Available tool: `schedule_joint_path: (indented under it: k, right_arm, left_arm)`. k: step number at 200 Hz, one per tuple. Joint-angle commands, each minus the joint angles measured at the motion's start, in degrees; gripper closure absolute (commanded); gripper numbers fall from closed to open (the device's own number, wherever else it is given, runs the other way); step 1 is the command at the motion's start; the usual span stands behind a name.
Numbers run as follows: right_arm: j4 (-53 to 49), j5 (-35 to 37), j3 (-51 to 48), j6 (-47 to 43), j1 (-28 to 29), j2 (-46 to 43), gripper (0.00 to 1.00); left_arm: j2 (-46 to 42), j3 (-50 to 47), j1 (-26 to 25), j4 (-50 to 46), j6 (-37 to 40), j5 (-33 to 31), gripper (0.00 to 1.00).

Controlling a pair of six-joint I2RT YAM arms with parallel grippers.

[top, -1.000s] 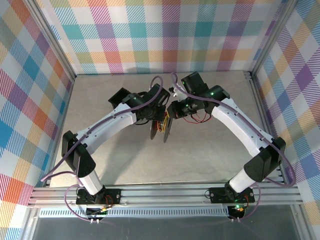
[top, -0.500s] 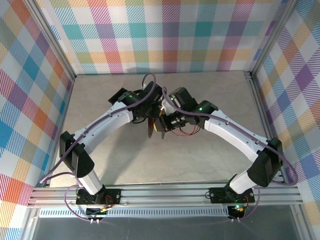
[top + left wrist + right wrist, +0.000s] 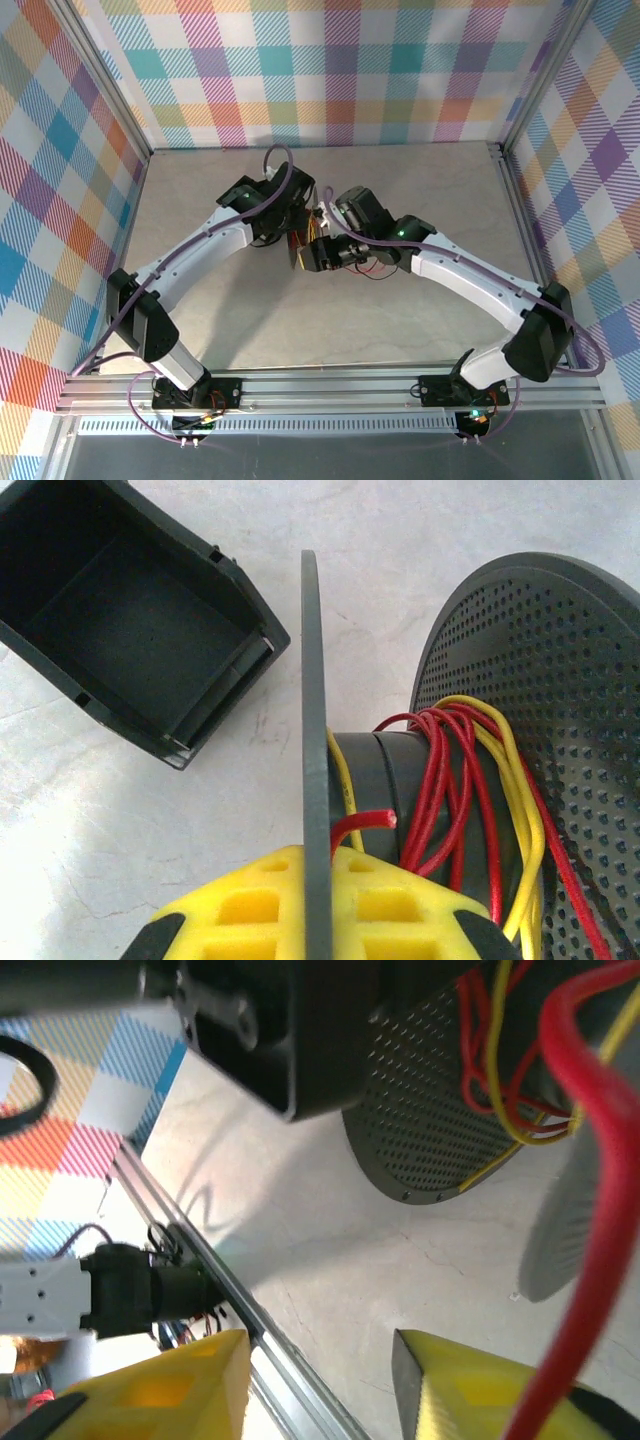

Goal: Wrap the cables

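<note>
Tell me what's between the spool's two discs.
A grey hub with red wire and yellow wire looped loosely around it, beside the perforated disc. The left pincer, clamped on the thin disc, covers the hub's lower part.

cables [image 3: 445,780] wound around spool [image 3: 375,770], box [image 3: 130,610] on table [image 3: 450,540], left of spool

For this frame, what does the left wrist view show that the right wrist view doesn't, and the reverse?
Left wrist: an open dark grey plastic box, and the left gripper shut on the thin grey spool flange. Right wrist: the right gripper open, plus the aluminium rail. Both: the perforated grey disc and the thin red and yellow wires.
</note>
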Motion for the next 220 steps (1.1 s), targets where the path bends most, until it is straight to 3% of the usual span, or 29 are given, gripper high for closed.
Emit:
schedule_joint_path:
  k: [1, 31, 66, 131, 172, 220]
  right_arm:
    - [-3.8, 6.6, 1.8, -1.3, 0.4, -3.4, 0.46]
    - [-2.6, 10.9, 0.0, -1.6, 0.4, -7.6, 0.29]
    - [0.0, 14.1, -2.2, -1.9, 0.2, -11.3, 0.14]
    - [0.5, 9.9, 0.8, -2.1, -2.1, -10.6, 0.13]
    - [1.8, 6.0, 4.4, -1.6, -2.2, -9.7, 0.15]
    - [-3.2, 14.2, 5.9, -4.4, -2.2, -14.0, 0.16]
  left_arm:
    - [-3.5, -0.8, 0.5, 5.2, -1.2, -2.0, 1.0]
    - [-4.8, -1.5, 0.6, 5.5, -0.8, -2.6, 1.0]
    - [-6.6, -3.5, 0.5, 8.1, -0.4, 1.0, 1.0]
    - [-10.1, -7.6, 0.2, 11.1, 1.6, 4.6, 1.0]
    - [-11.1, -9.1, -0.2, 11.7, 2.4, 3.6, 1.0]
    - [-11.3, -10.3, -0.2, 12.5, 2.3, 3.2, 1.0]
